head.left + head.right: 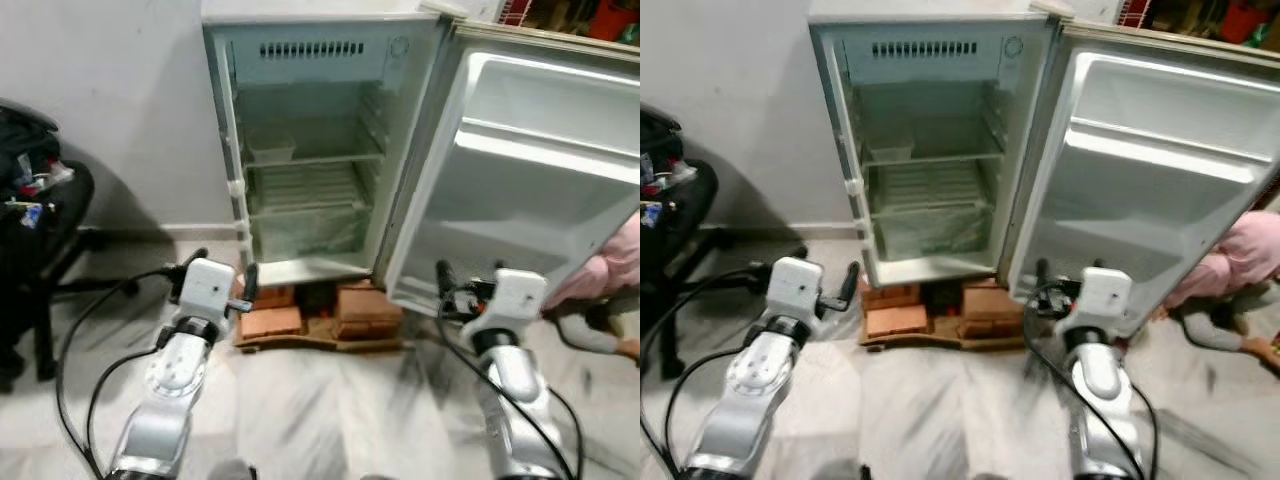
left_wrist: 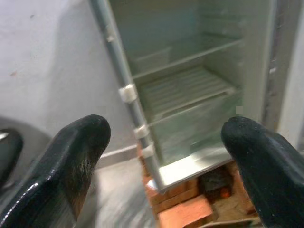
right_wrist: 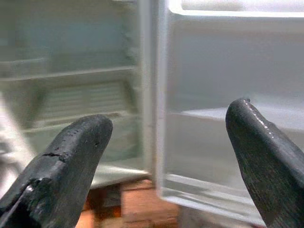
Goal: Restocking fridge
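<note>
fridge (image 1: 300, 170) open, shelves seemingly bare; left gripper (image 2: 164, 156) and right gripper (image 3: 166, 156) fingers wide, empty.

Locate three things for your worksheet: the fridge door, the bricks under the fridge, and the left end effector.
fridge door (image 1: 540, 170), left eye view, inner panel.
bricks (image 1: 365, 308), left eye view, top of the right stack.
left end effector (image 2: 166, 142), left wrist view, midway between fingertips.

Fridge (image 1: 300, 150) ahead on bricks (image 1: 300, 315), door (image 1: 520, 190) swung right. Chair (image 1: 40, 230) far left. Person (image 1: 610, 290) on floor right, behind door.
</note>
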You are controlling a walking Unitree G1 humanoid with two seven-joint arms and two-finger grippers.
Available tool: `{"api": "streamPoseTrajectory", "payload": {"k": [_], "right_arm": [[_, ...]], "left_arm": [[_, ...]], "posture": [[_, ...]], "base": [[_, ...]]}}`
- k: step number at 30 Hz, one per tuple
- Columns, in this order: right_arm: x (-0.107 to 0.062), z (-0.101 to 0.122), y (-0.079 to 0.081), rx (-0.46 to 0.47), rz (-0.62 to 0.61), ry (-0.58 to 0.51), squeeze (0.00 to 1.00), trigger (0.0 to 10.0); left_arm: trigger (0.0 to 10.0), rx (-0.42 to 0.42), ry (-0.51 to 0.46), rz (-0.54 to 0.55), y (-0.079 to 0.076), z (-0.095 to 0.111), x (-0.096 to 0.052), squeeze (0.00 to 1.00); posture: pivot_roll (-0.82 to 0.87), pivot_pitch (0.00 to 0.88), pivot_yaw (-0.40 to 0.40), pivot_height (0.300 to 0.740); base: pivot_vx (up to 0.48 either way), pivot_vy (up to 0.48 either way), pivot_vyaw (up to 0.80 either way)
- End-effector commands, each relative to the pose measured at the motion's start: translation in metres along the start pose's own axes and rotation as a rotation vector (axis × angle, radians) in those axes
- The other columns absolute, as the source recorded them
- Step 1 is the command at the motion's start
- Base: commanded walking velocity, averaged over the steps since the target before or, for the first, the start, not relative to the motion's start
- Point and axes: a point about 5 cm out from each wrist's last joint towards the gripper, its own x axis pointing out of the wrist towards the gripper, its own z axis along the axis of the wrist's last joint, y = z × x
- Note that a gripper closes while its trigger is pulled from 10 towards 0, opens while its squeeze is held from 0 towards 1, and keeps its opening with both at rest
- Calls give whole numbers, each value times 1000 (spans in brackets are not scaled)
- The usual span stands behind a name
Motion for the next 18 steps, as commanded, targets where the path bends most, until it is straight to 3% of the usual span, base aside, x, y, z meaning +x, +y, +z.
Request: {"api": "streamPoseTrajectory", "payload": {"k": [1, 18], "right_arm": [[0, -1, -8, -14, -18, 5, 0, 10000], [7, 3, -1, 13, 40, -15, 0, 10000]], "left_arm": [[10000, -2, -14, -12, -7, 3, 1, 0], [10000, 22, 4, 22, -4, 2, 3, 0]], "posture": [[55, 8, -27, 740], [57, 18, -29, 740]], "base": [[0, -480, 0], [0, -480, 0]]}}
